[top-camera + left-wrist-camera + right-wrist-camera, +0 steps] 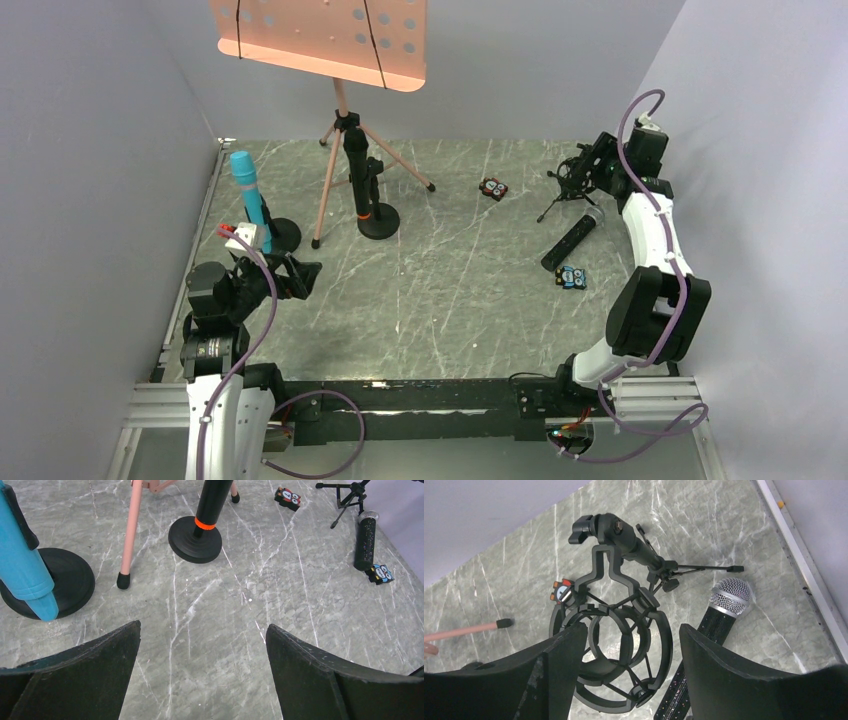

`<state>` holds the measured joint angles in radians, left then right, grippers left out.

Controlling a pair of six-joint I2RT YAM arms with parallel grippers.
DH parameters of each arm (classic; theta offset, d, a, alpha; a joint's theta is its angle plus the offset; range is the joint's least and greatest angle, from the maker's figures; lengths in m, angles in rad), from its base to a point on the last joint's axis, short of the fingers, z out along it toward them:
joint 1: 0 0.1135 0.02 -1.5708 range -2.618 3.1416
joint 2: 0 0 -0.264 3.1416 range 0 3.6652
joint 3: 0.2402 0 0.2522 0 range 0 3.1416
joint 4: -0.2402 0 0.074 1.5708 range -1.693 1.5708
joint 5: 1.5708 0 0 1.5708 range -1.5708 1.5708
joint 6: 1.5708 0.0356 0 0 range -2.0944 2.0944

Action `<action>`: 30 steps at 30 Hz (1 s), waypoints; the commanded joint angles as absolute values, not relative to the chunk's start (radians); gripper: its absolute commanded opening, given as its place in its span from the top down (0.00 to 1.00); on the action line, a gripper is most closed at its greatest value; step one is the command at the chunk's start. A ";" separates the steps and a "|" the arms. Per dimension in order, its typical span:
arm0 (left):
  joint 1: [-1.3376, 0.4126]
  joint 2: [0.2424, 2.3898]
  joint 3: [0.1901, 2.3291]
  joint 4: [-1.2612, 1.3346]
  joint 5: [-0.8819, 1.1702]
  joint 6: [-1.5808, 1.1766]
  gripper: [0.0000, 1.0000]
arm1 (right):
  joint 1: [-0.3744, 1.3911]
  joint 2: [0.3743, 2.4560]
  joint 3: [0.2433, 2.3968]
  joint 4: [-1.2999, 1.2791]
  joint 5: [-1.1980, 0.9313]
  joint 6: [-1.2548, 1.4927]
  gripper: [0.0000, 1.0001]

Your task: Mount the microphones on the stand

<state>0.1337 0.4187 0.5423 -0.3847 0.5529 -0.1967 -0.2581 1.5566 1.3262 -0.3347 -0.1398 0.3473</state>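
A cyan-blue microphone stands upright in a round black base at the left. A black microphone with an orange ring stands upright in a second round base. The black microphone with a silver mesh head lies flat on the table at the right. Beside it is a small black tripod stand with a ring-shaped shock mount. My right gripper is open, its fingers on either side of that mount, with a gap at the right finger. My left gripper hangs wide open over bare table.
A pink music stand on thin tripod legs rises at the back, between the two upright microphones. Two small colourful blocks lie on the marble-patterned table. Grey walls close in both sides, and a metal rail runs along the right edge.
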 commanded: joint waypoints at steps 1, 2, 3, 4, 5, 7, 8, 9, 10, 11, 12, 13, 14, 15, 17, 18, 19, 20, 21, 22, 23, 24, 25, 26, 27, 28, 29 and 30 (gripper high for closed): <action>0.130 0.423 0.541 -0.375 0.554 -0.198 0.01 | -0.256 1.515 1.310 -0.339 -0.151 0.330 0.27; 0.130 0.423 0.541 -0.377 0.554 -0.196 0.01 | -0.256 1.510 1.305 -0.338 -0.156 0.332 0.27; 0.130 0.424 0.541 -0.378 0.554 -0.196 0.01 | -0.256 1.508 1.302 -0.335 -0.162 0.338 0.27; 0.130 0.423 0.541 -0.379 0.554 -0.196 0.01 | -0.256 1.511 1.300 -0.336 -0.168 0.343 0.28; 0.130 0.422 0.541 -0.378 0.552 -0.195 0.01 | -0.256 1.516 1.301 -0.338 -0.171 0.351 0.28; 0.130 0.421 0.541 -0.379 0.549 -0.195 0.01 | -0.256 1.531 1.313 -0.343 -0.173 0.357 0.30; 0.130 0.419 0.541 -0.380 0.548 -0.195 0.01 | -0.256 1.537 1.317 -0.341 -0.173 0.357 0.32; 0.130 0.419 0.541 -0.380 0.547 -0.195 0.01 | -0.257 1.540 1.319 -0.339 -0.175 0.359 0.33; 0.130 0.419 0.541 -0.380 0.546 -0.194 0.01 | -0.255 1.544 1.322 -0.336 -0.181 0.358 0.35; 0.130 0.420 0.541 -0.379 0.546 -0.194 0.01 | -0.256 1.544 1.323 -0.333 -0.187 0.358 0.36; 0.129 0.420 0.541 -0.380 0.547 -0.194 0.01 | -0.256 1.543 1.325 -0.329 -0.198 0.354 0.38; 0.129 0.419 0.541 -0.379 0.547 -0.194 0.01 | -0.256 1.539 1.325 -0.327 -0.202 0.352 0.40; 0.129 0.419 0.541 -0.380 0.549 -0.194 0.01 | -0.256 1.536 1.323 -0.322 -0.207 0.352 0.42; 0.129 0.419 0.541 -0.380 0.548 -0.195 0.01 | -0.256 1.530 1.321 -0.317 -0.210 0.353 0.45; 0.129 0.419 0.542 -0.380 0.548 -0.195 0.01 | -0.256 1.514 1.315 -0.309 -0.211 0.353 0.49; 0.129 0.419 0.543 -0.379 0.548 -0.194 0.01 | -0.256 1.506 1.312 -0.306 -0.214 0.354 0.51; 0.129 0.419 0.542 -0.380 0.548 -0.195 0.01 | -0.256 1.500 1.310 -0.304 -0.219 0.355 0.53; 0.129 0.419 0.542 -0.378 0.549 -0.195 0.01 | -0.255 1.494 1.309 -0.302 -0.227 0.356 0.55; 0.129 0.420 0.541 -0.377 0.551 -0.194 0.01 | -0.256 1.488 1.308 -0.302 -0.236 0.358 0.56; 0.129 0.420 0.541 -0.379 0.553 -0.194 0.01 | -0.256 1.483 1.306 -0.301 -0.256 0.360 0.58; 0.129 0.421 0.541 -0.378 0.554 -0.193 0.01 | -0.256 1.472 1.302 -0.298 -0.279 0.365 0.60; 0.129 0.421 0.541 -0.377 0.555 -0.194 0.01 | -0.256 1.462 1.295 -0.292 -0.297 0.372 0.62; 0.129 0.421 0.541 -0.378 0.555 -0.195 0.01 | -0.256 1.447 1.290 -0.287 -0.311 0.379 0.63; 0.129 0.420 0.541 -0.378 0.554 -0.195 0.01 | -0.256 1.437 1.284 -0.282 -0.328 0.391 0.63; 0.128 0.420 0.541 -0.377 0.554 -0.196 0.01 | -0.256 1.429 1.280 -0.278 -0.346 0.403 0.63; 0.129 0.419 0.542 -0.377 0.554 -0.196 0.01 | -0.256 1.420 1.278 -0.278 -0.363 0.412 0.63; 0.129 0.420 0.542 -0.377 0.554 -0.196 0.01 | -0.255 1.414 1.277 -0.276 -0.379 0.423 0.63; 0.129 0.420 0.542 -0.377 0.555 -0.196 0.01 | -0.256 1.407 1.277 -0.276 -0.394 0.430 0.64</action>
<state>0.1310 0.4187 0.5423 -0.3866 0.5522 -0.1967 -0.2588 1.4887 1.2644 -0.3489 -0.2886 0.3733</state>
